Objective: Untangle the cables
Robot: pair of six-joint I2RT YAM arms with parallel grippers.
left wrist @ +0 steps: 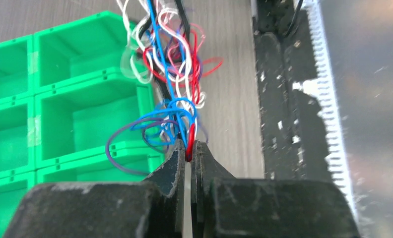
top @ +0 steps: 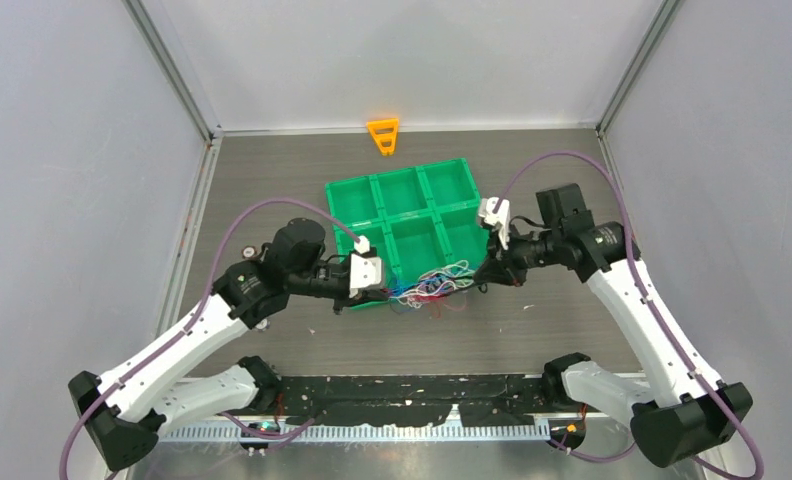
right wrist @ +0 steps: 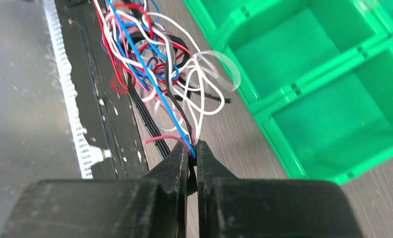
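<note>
Both your pincers grip the cables (top: 434, 287): left pincer (left wrist: 188, 148) closed tight on a red strand, right pincer (right wrist: 193, 152) on blue and black. Tangle spans between them at green tray's (top: 397, 172) near edge.

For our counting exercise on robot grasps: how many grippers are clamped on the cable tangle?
2. The left gripper pinches the cables at their left end; the right gripper pinches the right end.
</note>
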